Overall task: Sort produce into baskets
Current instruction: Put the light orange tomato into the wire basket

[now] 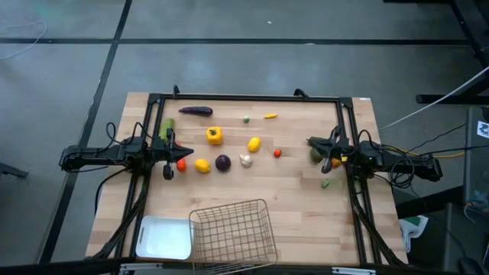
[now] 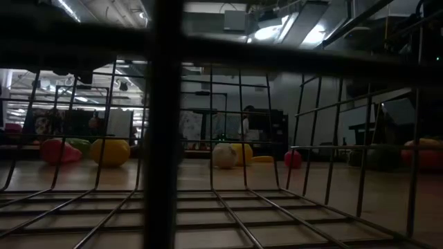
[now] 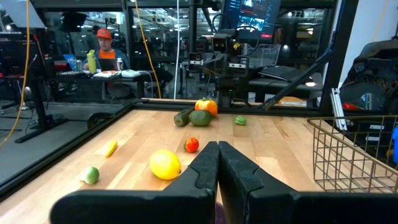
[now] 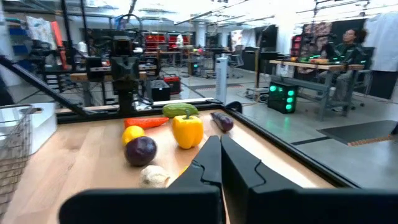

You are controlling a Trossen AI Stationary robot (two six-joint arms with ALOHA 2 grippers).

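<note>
The produce lies spread over the wooden table: an eggplant [image 1: 195, 111], a cucumber [image 1: 166, 125], a yellow pepper [image 1: 214, 136], two lemons [image 1: 254, 143] [image 1: 202, 165], a purple onion [image 1: 222, 162] and garlic [image 1: 245, 160]. There are also small red pieces [image 1: 277, 153] [image 1: 181, 164] and a small green piece [image 1: 247, 118]. The wire-mesh basket [image 1: 233, 233] and the white tray [image 1: 163, 238] stand at the near edge. My left gripper [image 1: 173, 150] is shut and empty beside the cucumber; its joined fingers show in the left wrist view [image 3: 217, 152]. My right gripper [image 1: 310, 141] is shut and empty [image 4: 219, 146], next to an orange pepper [image 1: 335, 162] and a green fruit [image 1: 315, 155].
A black frame [image 1: 244, 98] runs along the table's far and side edges. A small green piece [image 1: 325, 183] lies near the right arm, and a small yellow piece [image 1: 270, 116] near the far edge. The low view looks through the basket's wires [image 2: 163, 138]. People sit at desks beyond the table.
</note>
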